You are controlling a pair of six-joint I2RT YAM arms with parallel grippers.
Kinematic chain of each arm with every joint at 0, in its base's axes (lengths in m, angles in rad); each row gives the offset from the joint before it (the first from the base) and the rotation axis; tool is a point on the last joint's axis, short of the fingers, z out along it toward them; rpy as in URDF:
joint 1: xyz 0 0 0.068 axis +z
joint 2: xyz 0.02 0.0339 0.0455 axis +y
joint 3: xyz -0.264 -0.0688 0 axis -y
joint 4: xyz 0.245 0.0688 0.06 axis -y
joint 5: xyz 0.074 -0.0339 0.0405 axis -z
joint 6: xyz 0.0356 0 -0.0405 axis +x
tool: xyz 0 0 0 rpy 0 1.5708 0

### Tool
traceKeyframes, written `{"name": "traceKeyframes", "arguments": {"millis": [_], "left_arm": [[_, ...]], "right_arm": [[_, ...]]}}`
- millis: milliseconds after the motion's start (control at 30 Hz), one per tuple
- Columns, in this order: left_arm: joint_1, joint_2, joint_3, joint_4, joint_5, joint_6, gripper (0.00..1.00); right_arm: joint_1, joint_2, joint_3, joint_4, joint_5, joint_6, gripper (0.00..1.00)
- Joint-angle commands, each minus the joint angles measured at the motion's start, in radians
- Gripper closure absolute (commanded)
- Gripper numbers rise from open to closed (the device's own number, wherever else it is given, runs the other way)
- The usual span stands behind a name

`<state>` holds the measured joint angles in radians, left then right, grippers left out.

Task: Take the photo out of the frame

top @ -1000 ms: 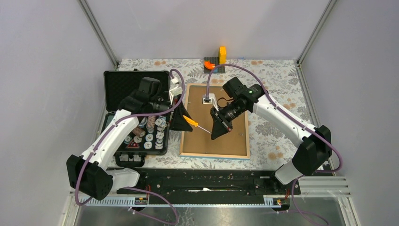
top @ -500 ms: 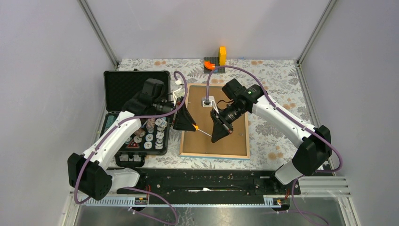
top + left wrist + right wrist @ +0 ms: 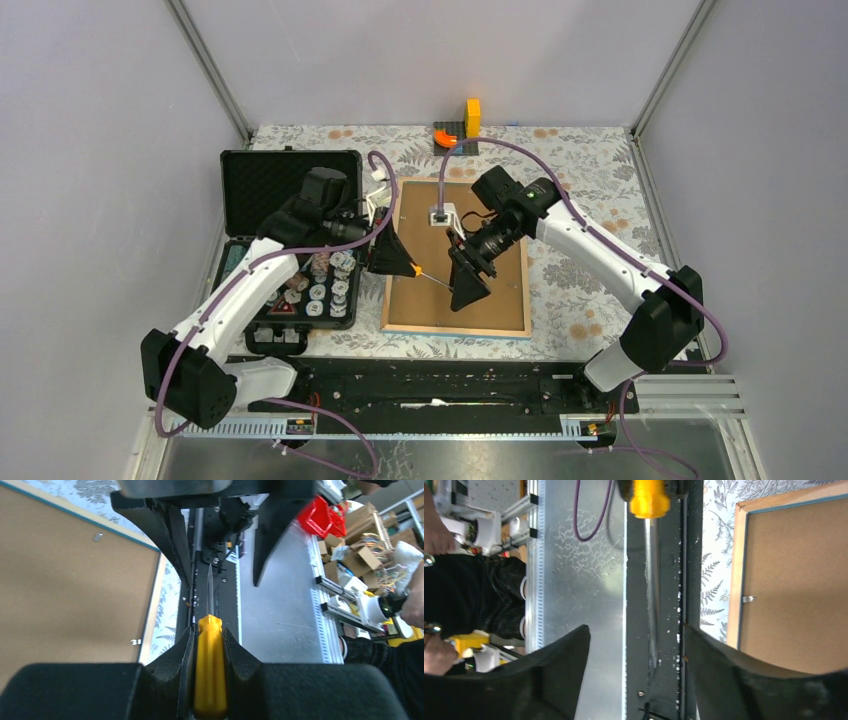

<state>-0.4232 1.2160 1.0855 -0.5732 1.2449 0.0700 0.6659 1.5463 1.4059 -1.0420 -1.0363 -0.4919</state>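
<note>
The frame [image 3: 500, 300] lies face down on the table, its brown fibreboard back [image 3: 65, 580] up inside a pale wooden rim. The photo is hidden under that back. A small metal clip [image 3: 748, 599] sits at the frame's edge. My left gripper [image 3: 392, 258] is shut on the yellow handle of a screwdriver [image 3: 210, 665], held above the frame's left part. Its thin shaft [image 3: 651, 580] points toward my right gripper [image 3: 468, 285]. That gripper [image 3: 636, 630] is open, its fingers standing either side of the shaft tip without touching it.
A black foam-lined case [image 3: 290, 180] lies open left of the frame, with a tray of small bits [image 3: 310, 285] in its near half. Orange and yellow blocks [image 3: 458, 125] stand at the back edge. A black rail [image 3: 440, 385] runs along the near edge.
My left gripper closed on the screwdriver's handle. My right gripper, shut on the shaft before, has opened and let it go.
</note>
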Motion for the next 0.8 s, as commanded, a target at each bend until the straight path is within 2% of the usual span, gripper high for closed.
{"name": "traceKeyframes", "arguments": {"millis": [0, 67, 200, 267, 367, 467, 600, 767], "left_arm": [[0.005, -0.028, 0.015, 0.036, -0.141, -0.007, 1.0], [0.013, -0.014, 0.035, 0.014, -0.233, 0.002, 1.0], [0.017, 0.022, 0.078, 0.002, -0.506, 0.005, 1.0], [0.018, 0.047, 0.098, 0.001, -0.64, 0.015, 1.0], [0.019, 0.099, 0.135, -0.006, -0.804, 0.086, 1.0], [0.015, 0.164, 0.18, 0.0, -0.935, 0.159, 1.0], [0.01, 0.246, 0.232, 0.003, -1.03, 0.234, 1.0], [0.005, 0.311, 0.265, 0.02, -1.023, 0.315, 1.0]], "right_arm": [[-0.041, 0.018, 0.068, -0.023, -0.012, 0.003, 0.13], [-0.108, 0.03, 0.074, -0.001, -0.029, 0.015, 0.07], [-0.271, 0.038, 0.046, 0.172, 0.043, 0.178, 0.05], [-0.337, 0.018, 0.001, 0.298, 0.157, 0.292, 0.05], [-0.358, -0.027, -0.086, 0.491, 0.422, 0.398, 0.01], [-0.368, -0.009, -0.121, 0.565, 0.627, 0.399, 0.0], [-0.427, 0.083, -0.093, 0.591, 0.769, 0.413, 0.0], [-0.493, 0.168, -0.094, 0.671, 0.826, 0.439, 0.0]]}}
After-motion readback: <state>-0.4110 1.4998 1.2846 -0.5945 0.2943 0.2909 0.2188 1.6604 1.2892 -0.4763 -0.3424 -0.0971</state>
